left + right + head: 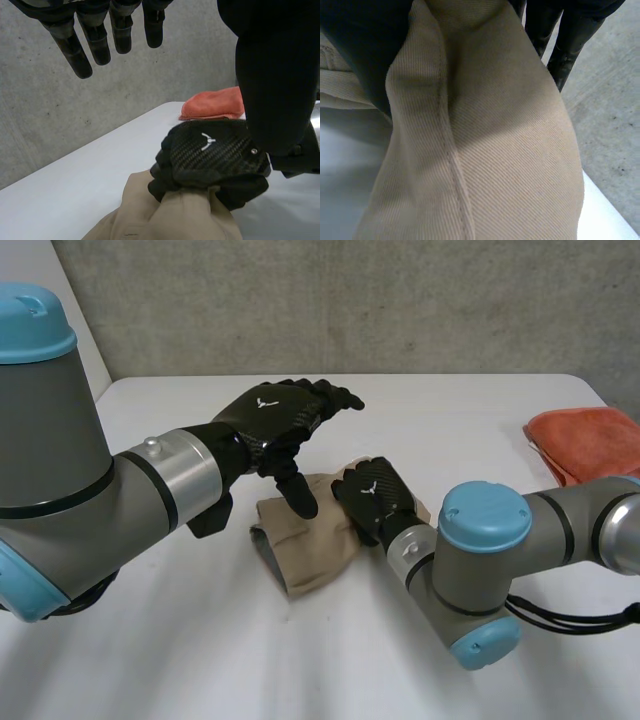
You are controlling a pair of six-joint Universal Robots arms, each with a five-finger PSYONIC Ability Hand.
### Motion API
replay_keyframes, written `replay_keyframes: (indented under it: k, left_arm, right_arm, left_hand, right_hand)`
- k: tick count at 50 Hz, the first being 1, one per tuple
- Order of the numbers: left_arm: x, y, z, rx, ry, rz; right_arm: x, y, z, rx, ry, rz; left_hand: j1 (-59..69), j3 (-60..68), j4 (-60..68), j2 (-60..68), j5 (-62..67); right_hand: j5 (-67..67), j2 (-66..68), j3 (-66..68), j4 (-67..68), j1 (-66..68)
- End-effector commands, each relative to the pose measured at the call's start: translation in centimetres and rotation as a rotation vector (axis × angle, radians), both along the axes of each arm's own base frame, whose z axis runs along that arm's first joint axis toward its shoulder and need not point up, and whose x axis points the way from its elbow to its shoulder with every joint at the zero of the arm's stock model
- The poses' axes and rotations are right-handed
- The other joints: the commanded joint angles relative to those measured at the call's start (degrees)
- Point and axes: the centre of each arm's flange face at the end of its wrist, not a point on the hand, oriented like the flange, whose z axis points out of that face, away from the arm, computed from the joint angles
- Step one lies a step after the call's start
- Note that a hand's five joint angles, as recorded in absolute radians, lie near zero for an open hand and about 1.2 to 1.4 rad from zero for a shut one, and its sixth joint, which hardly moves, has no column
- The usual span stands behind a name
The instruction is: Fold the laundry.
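Now the right hand clutches the tan garment at its right edge, mid-fold; the left hand hovers released; next, probably lay the edge leftward.

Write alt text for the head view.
The right hand grips the far right corner of a tan garment on the white table. The left hand hovers open above it; an orange cloth lies at the table's right edge.
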Motion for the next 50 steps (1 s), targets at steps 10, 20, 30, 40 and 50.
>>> replay_keyframes:
  k: [10, 20, 30, 40, 50]
  left_arm:
    - [0.3, -0.6, 0.0, 0.02, 0.018, 0.021]
    - [0.2, -1.1, -0.8, 0.03, 0.011, 0.025]
    - [0.1, -1.2, -1.1, 0.034, 0.009, 0.026]
    - [0.0, -1.5, -1.5, 0.023, 0.02, 0.028]
    - [-0.3, -1.8, -2.6, 0.057, 0.02, 0.03]
  right_arm:
    - [-8.4, -6.9, 0.9, 0.128, 0.078, -0.233]
    - [-12.3, -12.4, 3.1, -0.017, 0.114, -0.253]
    - [-15.5, -21.1, 12.0, -0.316, -0.062, -0.34]
    - [-23.1, -27.2, 16.5, -0.414, -0.298, -0.434]
    - [-28.9, -29.3, 8.7, -0.232, -0.231, -0.39]
  left_hand:
    - [0.42, -0.91, -0.45, -0.54, -1.8]
    - [0.59, -0.74, -0.29, -0.37, -1.63]
    - [0.59, -0.74, -0.29, -0.37, -1.63]
    - [0.59, -0.74, -0.29, -0.37, -1.63]
    - [0.76, -0.58, -0.12, -0.2, -1.46]
  right_hand:
    - [24.63, 18.12, 19.57, 19.25, 33.71]
    - [24.12, 17.62, 19.07, 18.74, 33.21]
    - [23.62, 17.11, 18.56, 18.24, 32.71]
    - [23.62, 17.11, 18.56, 18.24, 32.71]
    - [21.77, 15.26, 16.71, 16.39, 30.86]
